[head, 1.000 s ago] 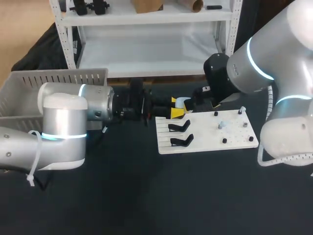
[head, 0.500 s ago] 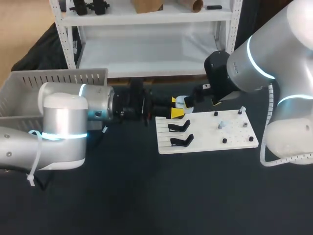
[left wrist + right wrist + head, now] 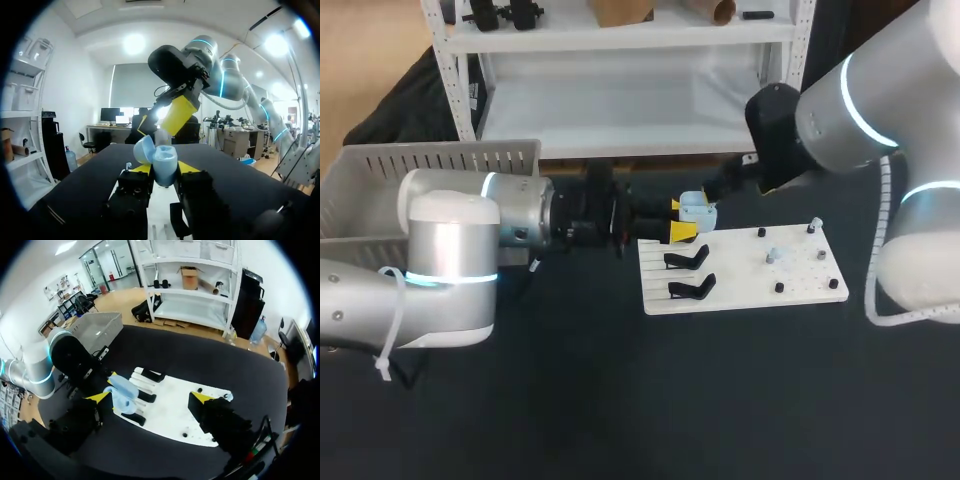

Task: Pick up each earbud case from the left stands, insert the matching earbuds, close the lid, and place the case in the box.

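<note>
The left gripper [image 3: 164,170] was clamped on the case [image 3: 165,161], a yellow tip on each side. The lid [image 3: 142,149] stood open, tilted to one side above the tips. The right gripper [image 3: 150,399] hung just above and ahead of the left jaws. Its own jaws were spread wide, with the case close beside one finger. Under both lay the board [image 3: 800,275] with three black stands [image 3: 687,260]. The box [image 3: 440,160] sat well behind the left jaws.
</note>
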